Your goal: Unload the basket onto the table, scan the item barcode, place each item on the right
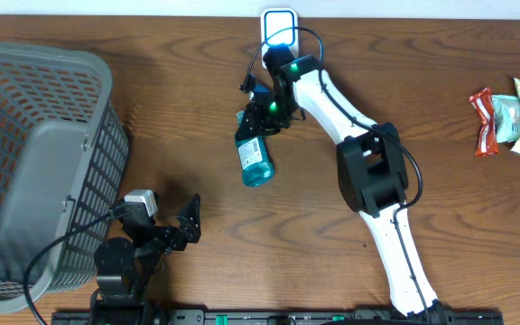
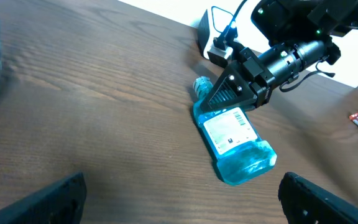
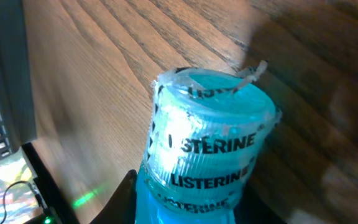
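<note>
Brown wood-grain worktop [image 1: 197,108] carries everything: a grey plastic laundry basket [image 1: 34,162] on its left side, a few snack packets [image 1: 513,117] at its far right edge, and near the middle the task's item, a blue Listerine mouthwash bottle [image 1: 255,155] lying on its side. A small white scanner unit [image 1: 279,25] sits at the far edge of the worktop, just beyond the bottle's cap end.

Judging by the layout, the step in hand is the pick-up before the barcode is shown to that scanner. The right end effector [image 1: 258,116] is at the bottle's neck, its fingers to either side of the cap [image 3: 213,134] and drawn in narrow around it; whether they have actually seated on the cap cannot be told. A good grip would sit squarely on the cap or shoulder, since the bottle is smooth and the liquid will shift its weight toward the base when lifted. The lift should be slow, with the white back label [image 2: 227,129] kept turned outward, not covered by a finger.

The left end effector [image 1: 190,219] waits near the front of the worktop, its fingers [image 2: 42,202] spread wide and holding nothing.

Readable writing: "LISTERINE" repeats in dark capitals around the clear seal band on the cap. The white label shows fine print and a dark block, too small to read.
</note>
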`<state>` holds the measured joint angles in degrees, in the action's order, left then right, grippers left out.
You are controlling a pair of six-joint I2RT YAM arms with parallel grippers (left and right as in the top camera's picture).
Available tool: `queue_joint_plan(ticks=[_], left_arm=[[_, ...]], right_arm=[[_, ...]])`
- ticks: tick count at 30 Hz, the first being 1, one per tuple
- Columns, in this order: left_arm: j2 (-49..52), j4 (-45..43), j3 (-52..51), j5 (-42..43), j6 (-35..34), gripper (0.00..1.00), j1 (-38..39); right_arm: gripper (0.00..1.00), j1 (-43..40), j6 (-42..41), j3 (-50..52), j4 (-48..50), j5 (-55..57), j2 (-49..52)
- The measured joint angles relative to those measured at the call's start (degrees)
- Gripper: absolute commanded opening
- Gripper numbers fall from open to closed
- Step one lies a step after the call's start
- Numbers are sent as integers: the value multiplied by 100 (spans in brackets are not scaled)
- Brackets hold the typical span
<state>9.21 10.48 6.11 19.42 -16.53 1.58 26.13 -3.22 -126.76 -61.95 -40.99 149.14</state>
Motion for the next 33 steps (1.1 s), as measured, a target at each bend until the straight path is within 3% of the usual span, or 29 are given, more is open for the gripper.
queue_joint_plan(ticks=[3, 16, 24, 33], left_arm=[[0, 2, 0, 0, 2, 98, 0], [0, 0, 0, -2, 2, 98, 0], [0, 2, 0, 0, 2, 98, 0], [0, 2, 0, 0, 2, 98, 0]], right_arm=[[1, -9, 7, 0, 24, -37, 4], [1, -138, 210, -94, -319, 632, -173], [1, -201, 629, 103, -348, 1895, -678], [2, -96, 1104, 127, 671, 4374, -1467]])
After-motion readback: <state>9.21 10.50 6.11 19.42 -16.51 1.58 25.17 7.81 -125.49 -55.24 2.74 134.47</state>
